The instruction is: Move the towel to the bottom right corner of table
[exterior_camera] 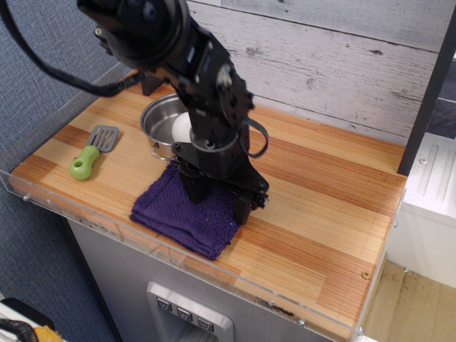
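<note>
The dark purple towel (182, 214) lies folded on the striped wood table (313, 206), near the front edge, left of the middle. My black gripper (219, 201) points straight down onto the towel's right back part. Its two fingers are spread apart, one finger (197, 189) pressing into the cloth and the other (244, 208) at the towel's right edge. The jaws stand open with cloth between them. The table's bottom right corner (356, 299) shows bare wood.
A steel pot (165, 127) with a white object inside stands just behind the towel. A spatula with a green handle (91, 153) lies at the left. A clear acrylic rim (142, 235) runs along the table's front and left edges. A black post stands at back left.
</note>
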`<control>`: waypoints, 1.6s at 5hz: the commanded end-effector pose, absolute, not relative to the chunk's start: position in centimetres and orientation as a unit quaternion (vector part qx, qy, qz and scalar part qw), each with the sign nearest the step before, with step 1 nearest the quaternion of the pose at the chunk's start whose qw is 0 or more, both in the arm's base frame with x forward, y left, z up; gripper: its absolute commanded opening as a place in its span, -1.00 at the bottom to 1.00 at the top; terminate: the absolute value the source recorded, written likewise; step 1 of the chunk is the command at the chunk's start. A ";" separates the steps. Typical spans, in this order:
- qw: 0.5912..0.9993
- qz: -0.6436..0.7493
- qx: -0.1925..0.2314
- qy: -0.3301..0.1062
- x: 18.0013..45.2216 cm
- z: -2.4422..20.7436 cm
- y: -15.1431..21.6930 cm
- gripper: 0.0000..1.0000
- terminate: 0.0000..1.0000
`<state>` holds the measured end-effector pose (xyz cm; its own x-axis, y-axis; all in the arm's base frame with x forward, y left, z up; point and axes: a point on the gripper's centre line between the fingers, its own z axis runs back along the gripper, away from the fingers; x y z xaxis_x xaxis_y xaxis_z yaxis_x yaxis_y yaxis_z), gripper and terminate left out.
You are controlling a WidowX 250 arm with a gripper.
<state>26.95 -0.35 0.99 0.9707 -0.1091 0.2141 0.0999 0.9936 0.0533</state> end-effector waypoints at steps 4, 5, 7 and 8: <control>0.998 -0.020 -0.009 -0.058 26.6 1.3 -10.0 1.00 -1.00; 0.998 -0.021 -0.017 -0.061 26.9 1.9 -11.3 1.00 -1.00; 0.997 -0.018 -0.005 -0.077 26.7 4.0 -11.1 1.00 -1.00; 0.996 -0.013 -0.015 -0.088 26.8 7.1 -10.0 1.00 -1.00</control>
<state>26.03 -10.02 5.54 0.9924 -0.0283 0.1199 0.0296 0.9995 -0.0085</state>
